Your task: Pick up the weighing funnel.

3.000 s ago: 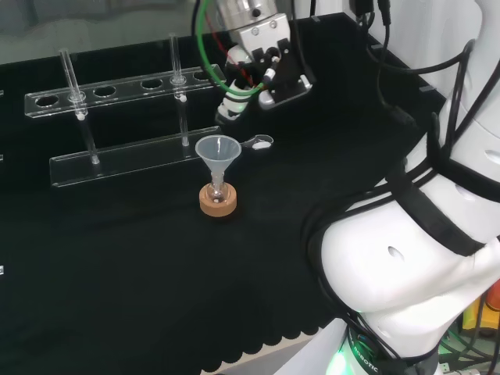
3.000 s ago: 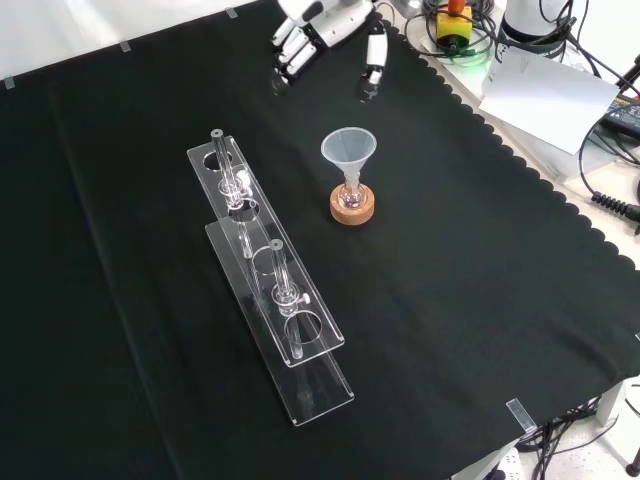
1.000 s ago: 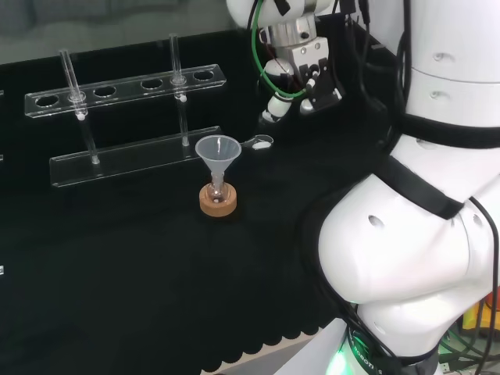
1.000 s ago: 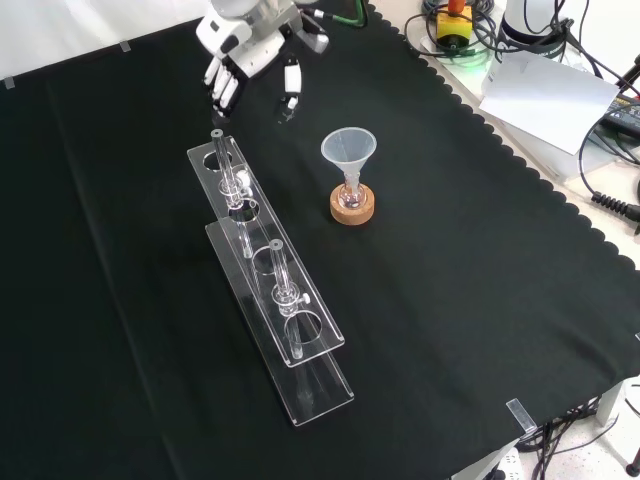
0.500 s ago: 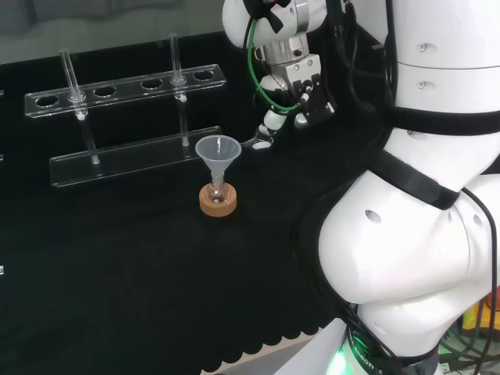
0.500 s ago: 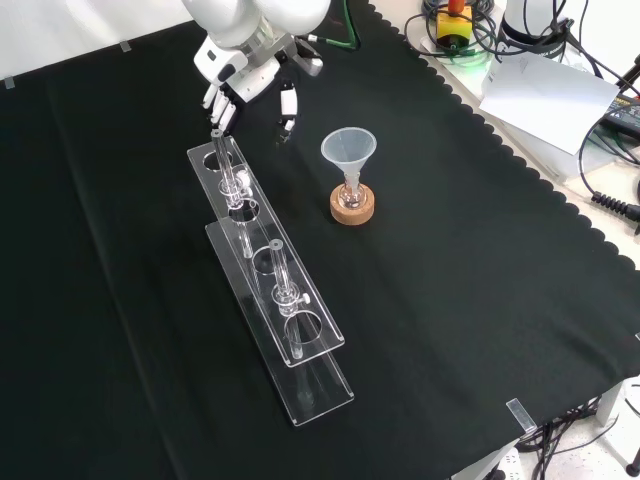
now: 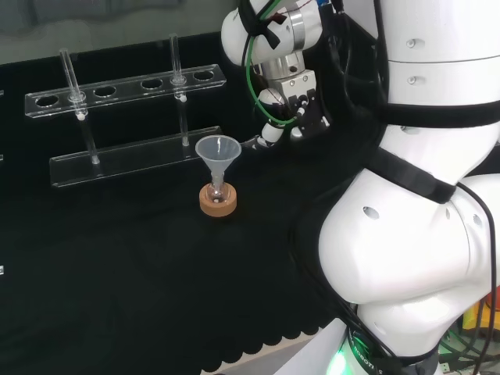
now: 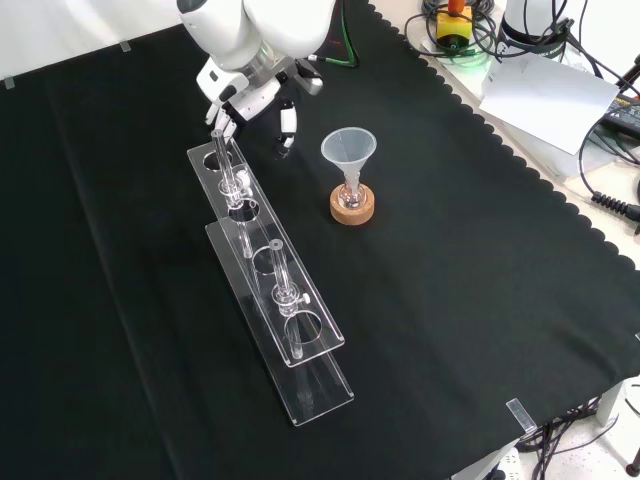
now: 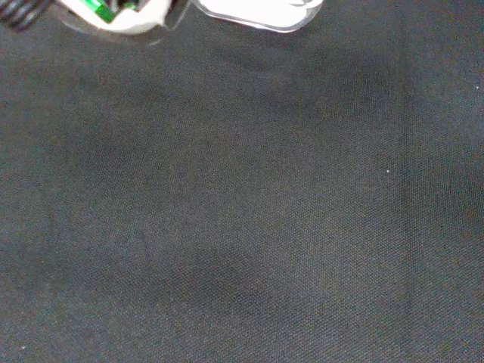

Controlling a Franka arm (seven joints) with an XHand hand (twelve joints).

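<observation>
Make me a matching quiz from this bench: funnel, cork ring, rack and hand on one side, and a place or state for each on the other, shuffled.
Things:
1. funnel
2. cork ring
3. rack
4. hand

Places or states:
A. under the small flask
B. holds upright tubes
C. fingers pointing down, by the rack's upper end in the front view
D. mouth up, stem in the flask

Pairs: 1-D, 2-A, 3-B, 4-C.

Funnel (image 8: 348,150) on cork ring (image 8: 352,211), rack (image 8: 322,385), perhaps tubes (image 8: 226,160)
</observation>
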